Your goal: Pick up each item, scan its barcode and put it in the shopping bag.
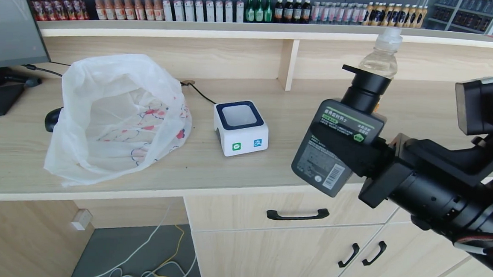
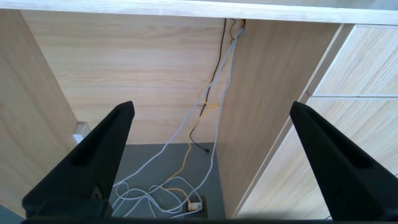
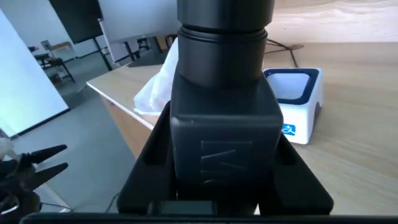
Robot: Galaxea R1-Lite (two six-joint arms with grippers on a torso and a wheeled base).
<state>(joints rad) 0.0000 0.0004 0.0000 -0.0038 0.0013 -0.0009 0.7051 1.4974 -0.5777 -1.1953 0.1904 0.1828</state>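
Hanging with jaws wide below the counter [image 1: 23,150], the left gripper [image 2: 211,109] is idle, while the right gripper [image 1: 359,156], closed on the dark bottle [image 1: 324,160], holds it above the counter's front edge, cap up and away, with the scanner [image 1: 240,128] to its left and the shopping bag [image 1: 115,113] further left.

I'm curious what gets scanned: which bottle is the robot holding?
The dark grey bottle in the right gripper; the clear bottle stands on the counter behind.

Right arm comes in from the right, raised, wrist rolled sideways. Right gripper [image 1: 356,156] is clamped on a tilted dark bottle [image 1: 326,160]. Left gripper [image 2: 211,165] is held low, fingers [image 2: 93,162] spread wide.
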